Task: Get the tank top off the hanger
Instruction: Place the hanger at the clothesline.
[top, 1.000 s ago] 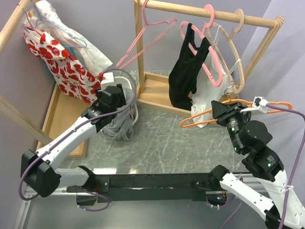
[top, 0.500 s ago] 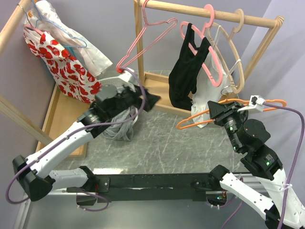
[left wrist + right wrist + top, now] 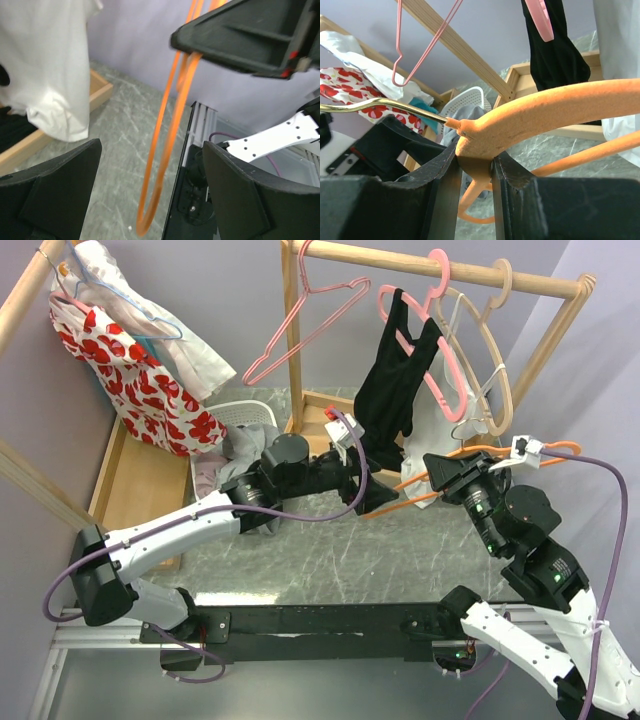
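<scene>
My right gripper [image 3: 445, 468] [image 3: 475, 165] is shut on the neck of a bare orange hanger [image 3: 565, 447] [image 3: 545, 112], held level above the table. My left gripper [image 3: 375, 502] [image 3: 150, 185] is open at the hanger's left end. In the left wrist view that orange loop [image 3: 165, 135] hangs between the spread fingers and touches neither. A black tank top [image 3: 385, 405] [image 3: 557, 55] hangs on a pink hanger [image 3: 440, 380] on the far rack. A grey garment [image 3: 245, 445] lies in the white basket [image 3: 240, 415]; its shape is unclear.
The wooden rack [image 3: 450, 270] at the back also carries a white garment [image 3: 430, 440], a bare pink hanger [image 3: 300, 335] and a tan hanger. A second rack on the left holds a red-patterned garment [image 3: 140, 380]. The rack's wooden base lies just behind the grippers.
My left arm swung right from the basket to the orange hanger's left end, and its jaws opened wider. The right gripper, still holding the hanger, shifted slightly left.
</scene>
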You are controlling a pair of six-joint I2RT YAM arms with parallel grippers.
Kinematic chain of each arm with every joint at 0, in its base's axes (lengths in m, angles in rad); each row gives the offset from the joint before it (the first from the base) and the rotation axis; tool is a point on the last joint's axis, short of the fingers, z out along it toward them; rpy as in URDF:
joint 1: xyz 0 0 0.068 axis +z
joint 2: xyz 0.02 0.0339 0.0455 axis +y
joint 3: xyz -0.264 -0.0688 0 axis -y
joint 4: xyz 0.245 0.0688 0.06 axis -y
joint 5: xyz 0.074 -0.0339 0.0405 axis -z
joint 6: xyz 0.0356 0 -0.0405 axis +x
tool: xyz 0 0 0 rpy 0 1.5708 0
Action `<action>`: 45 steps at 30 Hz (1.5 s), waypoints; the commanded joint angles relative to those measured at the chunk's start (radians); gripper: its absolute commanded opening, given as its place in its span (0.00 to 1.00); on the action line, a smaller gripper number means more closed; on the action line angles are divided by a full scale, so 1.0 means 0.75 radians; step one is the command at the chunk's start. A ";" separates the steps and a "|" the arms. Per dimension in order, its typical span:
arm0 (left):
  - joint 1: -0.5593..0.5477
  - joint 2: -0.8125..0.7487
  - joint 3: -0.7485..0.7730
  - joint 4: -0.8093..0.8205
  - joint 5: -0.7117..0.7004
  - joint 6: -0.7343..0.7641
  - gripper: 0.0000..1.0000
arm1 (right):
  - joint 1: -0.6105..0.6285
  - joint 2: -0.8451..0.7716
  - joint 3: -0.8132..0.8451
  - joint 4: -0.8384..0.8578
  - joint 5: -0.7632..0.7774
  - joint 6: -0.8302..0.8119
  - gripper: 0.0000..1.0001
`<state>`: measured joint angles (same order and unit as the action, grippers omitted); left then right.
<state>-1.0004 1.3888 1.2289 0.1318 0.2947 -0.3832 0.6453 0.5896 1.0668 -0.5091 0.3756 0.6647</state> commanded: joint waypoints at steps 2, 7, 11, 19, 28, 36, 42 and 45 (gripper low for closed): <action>-0.024 0.003 0.077 0.135 0.077 -0.027 0.88 | -0.001 0.020 0.024 0.071 -0.020 0.003 0.06; -0.051 0.046 0.082 0.117 0.092 -0.027 0.84 | -0.001 0.024 0.030 0.079 -0.026 0.001 0.07; -0.067 0.081 0.075 0.096 0.073 -0.023 0.80 | -0.001 0.018 0.032 0.092 -0.032 0.007 0.07; -0.122 0.128 0.077 0.051 -0.004 -0.001 0.39 | -0.001 0.010 0.030 0.100 -0.041 0.022 0.07; -0.139 0.100 0.094 -0.030 -0.080 0.018 0.01 | -0.001 -0.001 0.020 0.086 -0.034 0.022 0.07; -0.141 -0.033 0.131 -0.220 -0.174 0.116 0.01 | 0.001 -0.084 -0.034 0.045 -0.049 -0.035 0.58; -0.139 -0.131 0.137 -0.492 -0.250 0.149 0.01 | 0.001 -0.185 -0.046 -0.002 0.029 -0.052 0.74; -0.139 -0.215 0.082 -0.583 -0.252 0.139 0.01 | -0.001 -0.203 -0.019 -0.023 0.094 -0.070 0.75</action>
<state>-1.1034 1.3247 1.2804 -0.1928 0.1429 -0.2996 0.6453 0.4564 1.0264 -0.5148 0.3767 0.6449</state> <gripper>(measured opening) 0.058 0.747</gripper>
